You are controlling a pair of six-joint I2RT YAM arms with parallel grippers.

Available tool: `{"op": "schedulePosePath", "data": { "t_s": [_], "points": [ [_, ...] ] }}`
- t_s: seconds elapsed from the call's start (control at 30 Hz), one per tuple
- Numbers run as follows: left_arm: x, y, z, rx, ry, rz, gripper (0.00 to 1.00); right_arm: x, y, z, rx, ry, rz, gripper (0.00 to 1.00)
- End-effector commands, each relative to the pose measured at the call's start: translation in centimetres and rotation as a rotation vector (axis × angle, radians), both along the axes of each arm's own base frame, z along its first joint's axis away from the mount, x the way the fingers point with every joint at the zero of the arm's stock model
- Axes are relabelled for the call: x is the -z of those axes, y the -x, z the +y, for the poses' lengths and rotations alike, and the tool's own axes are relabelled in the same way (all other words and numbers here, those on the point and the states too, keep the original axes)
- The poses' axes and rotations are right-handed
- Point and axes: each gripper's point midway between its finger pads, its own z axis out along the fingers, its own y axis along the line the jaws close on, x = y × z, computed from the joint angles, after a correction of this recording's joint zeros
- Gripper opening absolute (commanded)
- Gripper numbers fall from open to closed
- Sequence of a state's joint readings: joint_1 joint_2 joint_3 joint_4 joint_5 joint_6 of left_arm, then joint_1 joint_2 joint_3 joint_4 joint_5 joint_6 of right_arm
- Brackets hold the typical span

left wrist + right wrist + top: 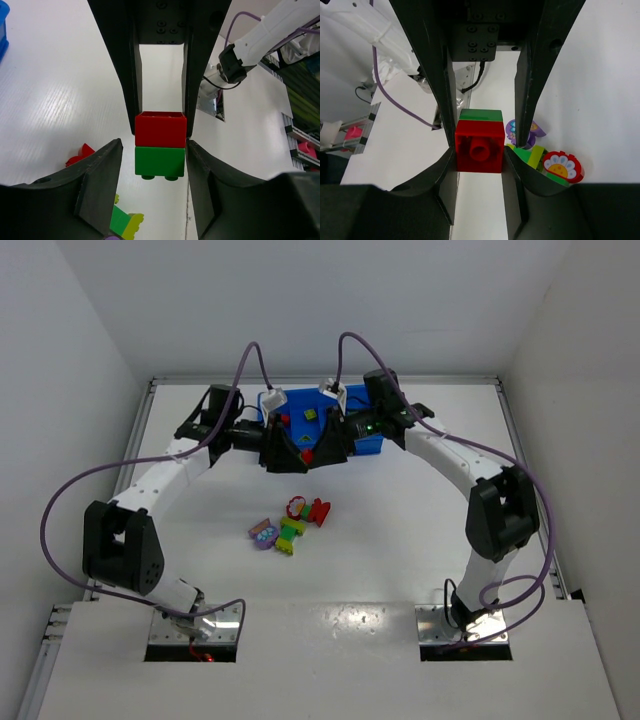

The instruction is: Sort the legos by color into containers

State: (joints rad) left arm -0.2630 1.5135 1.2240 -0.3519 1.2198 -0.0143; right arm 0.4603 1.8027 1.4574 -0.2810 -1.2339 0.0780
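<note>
My left hand is open around, and my right hand clamps, one red-on-green lego pair, held just in front of the blue tray. Loose legos lie on the counter - further out from the tray's front.

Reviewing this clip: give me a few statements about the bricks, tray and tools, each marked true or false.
1. Only the right tool is closed on the red-and-green brick pair. True.
2. The blue tray holds nothing. False: at least a red brick and a yellow-green brick lie in it.
3. A cluster of bricks lies on the table, nearer the arm bases than the tray. True.
4. The flower-printed piece is blue. False: it is red, with a white flower on it.
</note>
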Motion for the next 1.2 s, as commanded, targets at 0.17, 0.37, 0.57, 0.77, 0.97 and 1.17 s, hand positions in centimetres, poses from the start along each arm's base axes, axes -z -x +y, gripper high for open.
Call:
{"op": "schedulePosePath", "data": {
  "t_s": [0.17,0.37,0.57,0.77,0.97,1.17],
  "points": [
    [-0.7,0.7,-0.2,0.006,-0.004,-0.07,0.55,-2.6,-0.2,0.1,-0.033,-0.073,-0.097,0.0],
    [-0.5,0.3,-0.1,-0.014,-0.02,-0.083,0.17,-2.2,0.2,-0.2,-0.029,-0.061,-0.108,0.0],
    [0.7,1.2,0.4,-0.04,-0.046,-0.051,0.08,-1.2,-2.6,-3.2,0.097,-0.021,-0.11,0.0],
    [2.6,2.7,2.2,-0.092,-0.092,-0.033,0.08,-1.1,-7.8,-6.2,0.257,0.002,-0.143,0.0],
    [2.3,2.5,6.3,-0.256,-0.173,-0.105,0.08,0.1,-13.6,-4.5,0.372,0.039,-0.165,0.0],
    [-0.3,0.9,11.7,-0.562,-0.259,-0.185,0.08,4.9,-19.3,2.2,0.466,0.114,-0.182,0.0]
  ]
}}
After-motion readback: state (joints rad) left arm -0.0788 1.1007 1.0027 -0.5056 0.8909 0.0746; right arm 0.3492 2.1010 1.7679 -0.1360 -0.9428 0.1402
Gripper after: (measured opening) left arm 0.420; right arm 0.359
